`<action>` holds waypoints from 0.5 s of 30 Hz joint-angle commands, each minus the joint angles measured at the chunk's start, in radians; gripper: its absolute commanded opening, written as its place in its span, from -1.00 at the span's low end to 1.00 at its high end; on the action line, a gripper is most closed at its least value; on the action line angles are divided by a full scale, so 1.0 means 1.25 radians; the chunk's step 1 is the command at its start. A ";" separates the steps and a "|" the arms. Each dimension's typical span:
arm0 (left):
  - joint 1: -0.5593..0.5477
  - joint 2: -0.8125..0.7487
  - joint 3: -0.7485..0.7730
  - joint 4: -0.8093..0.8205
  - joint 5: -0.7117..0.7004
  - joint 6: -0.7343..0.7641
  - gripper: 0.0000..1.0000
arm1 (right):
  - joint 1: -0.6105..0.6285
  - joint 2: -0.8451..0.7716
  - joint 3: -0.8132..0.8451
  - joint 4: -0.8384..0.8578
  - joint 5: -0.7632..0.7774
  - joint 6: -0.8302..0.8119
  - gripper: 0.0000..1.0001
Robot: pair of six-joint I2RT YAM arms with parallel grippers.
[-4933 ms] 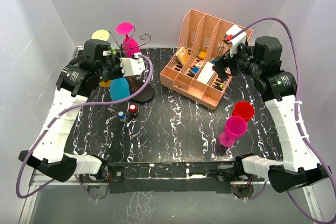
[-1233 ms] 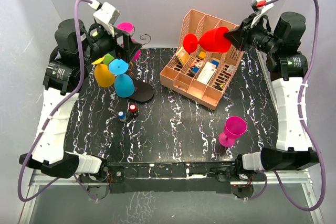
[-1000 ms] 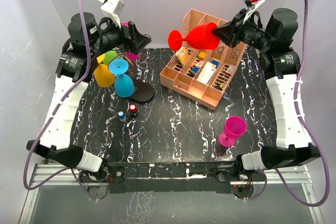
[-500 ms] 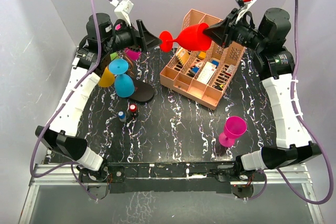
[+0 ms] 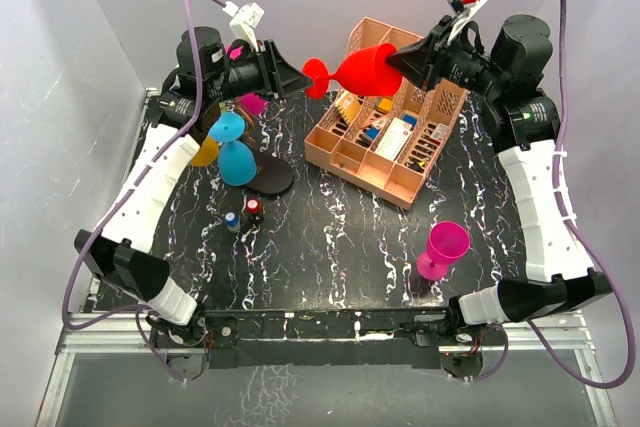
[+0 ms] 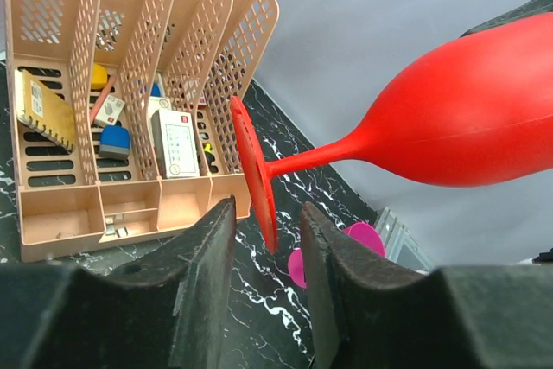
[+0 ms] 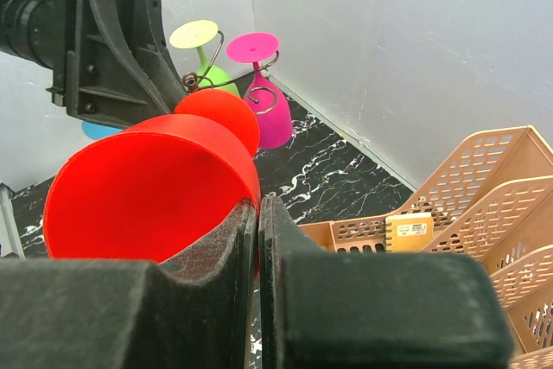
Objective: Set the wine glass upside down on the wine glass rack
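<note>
The red wine glass (image 5: pixel 365 69) lies on its side in the air above the table's back, foot pointing left. My right gripper (image 5: pixel 400 57) is shut on its rim (image 7: pixel 147 187). My left gripper (image 5: pixel 298 79) straddles the disc foot (image 6: pixel 255 170), one finger on each side with a small gap either way; it is open. The wine glass rack (image 5: pixel 275 180) stands at the back left, its dark oval base showing below my left arm and its curled wire arms (image 7: pixel 192 81) seen in the right wrist view. Cyan (image 5: pixel 235 152), yellow (image 5: pixel 205 154) and magenta (image 7: pixel 268 114) glasses hang on it.
A peach slotted organiser (image 5: pixel 385 137) with cards and small items stands at the back right, just under the red glass. A magenta glass (image 5: pixel 445 250) stands upright at the front right. Two small bottles (image 5: pixel 242 215) sit in front of the rack's base.
The right arm carried the red glass leftward, then held still. My left gripper swung right from the rack to the glass's foot and its jaws widened slightly.
</note>
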 commanded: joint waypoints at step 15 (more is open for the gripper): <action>-0.005 -0.009 -0.001 0.033 0.017 -0.005 -1.00 | 0.009 -0.032 -0.016 0.043 0.009 -0.030 -0.72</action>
